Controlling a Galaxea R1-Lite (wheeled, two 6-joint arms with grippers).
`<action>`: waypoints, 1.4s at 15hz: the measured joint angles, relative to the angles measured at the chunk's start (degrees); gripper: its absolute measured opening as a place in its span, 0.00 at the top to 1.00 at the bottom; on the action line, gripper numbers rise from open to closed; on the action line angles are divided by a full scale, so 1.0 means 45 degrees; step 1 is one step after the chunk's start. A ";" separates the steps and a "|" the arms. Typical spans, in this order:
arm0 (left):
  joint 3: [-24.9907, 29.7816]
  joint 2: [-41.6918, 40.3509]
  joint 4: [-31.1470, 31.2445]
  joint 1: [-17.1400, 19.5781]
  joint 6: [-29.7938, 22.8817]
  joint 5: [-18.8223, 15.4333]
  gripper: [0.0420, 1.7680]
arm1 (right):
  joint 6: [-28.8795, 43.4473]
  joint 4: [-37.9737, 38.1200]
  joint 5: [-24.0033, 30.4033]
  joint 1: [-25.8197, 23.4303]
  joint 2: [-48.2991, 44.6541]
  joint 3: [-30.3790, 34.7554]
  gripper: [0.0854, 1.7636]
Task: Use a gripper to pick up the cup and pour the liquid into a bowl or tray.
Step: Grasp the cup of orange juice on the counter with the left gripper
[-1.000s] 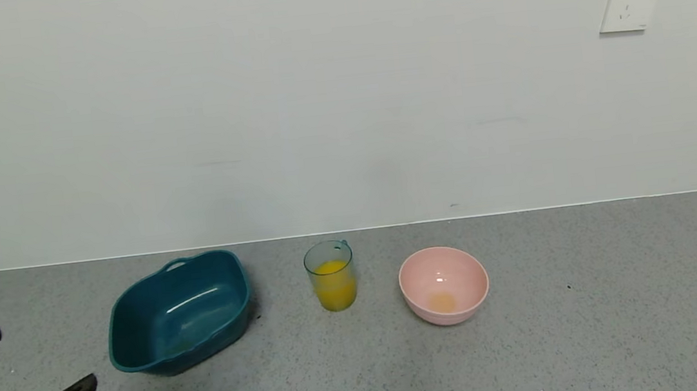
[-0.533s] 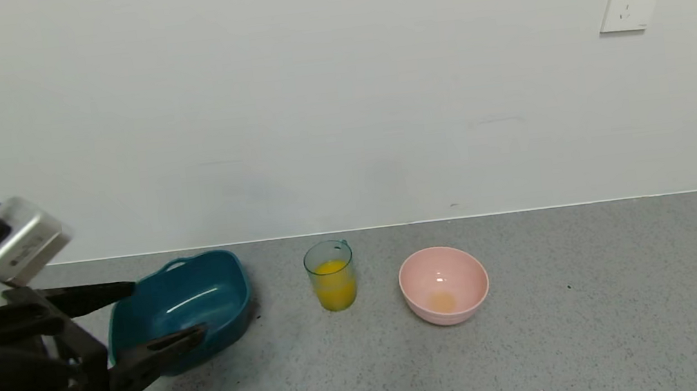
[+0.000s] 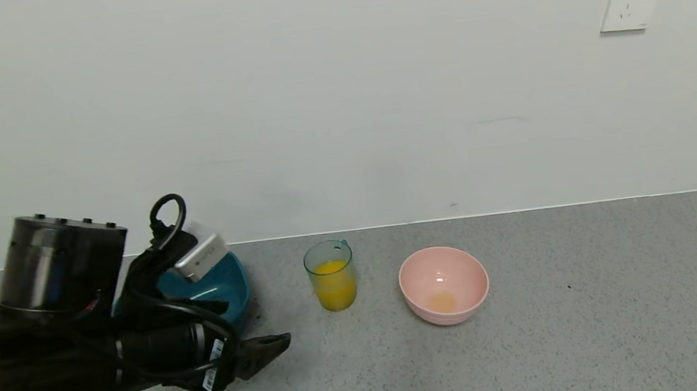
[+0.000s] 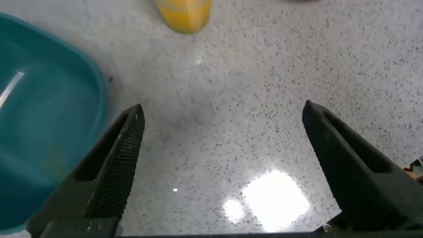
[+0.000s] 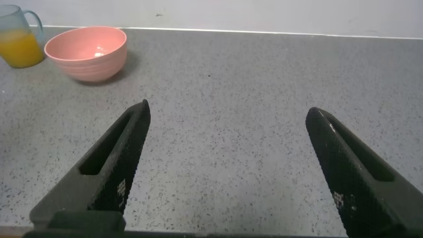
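Left gripper (image 3: pixel 253 335): held wide apart, empty, over the counter (image 3: pixel 592 299) beside the tub (image 3: pixel 232 285).
Cup (image 3: pixel 330 275): upright between tub and pink bowl (image 3: pixel 443 284), just beyond the left gripper, untouched.
Right gripper (image 5: pixel 225 165): spread, parked.

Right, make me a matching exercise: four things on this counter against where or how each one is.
Things:
1. cup
2. teal tub
3. pink bowl
4. left gripper

States:
A. partly hidden behind the arm
B. open, over bare counter
C. upright, holding orange liquid
D. on the cup's right, an orange trace inside

Pairs: 1-C, 2-A, 3-D, 4-B
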 joint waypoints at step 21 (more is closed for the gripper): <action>0.1000 0.8000 -1.0460 -0.1636 -0.3170 0.3427 0.03 | 0.0000 0.0000 0.0005 0.0000 0.0000 0.0000 0.03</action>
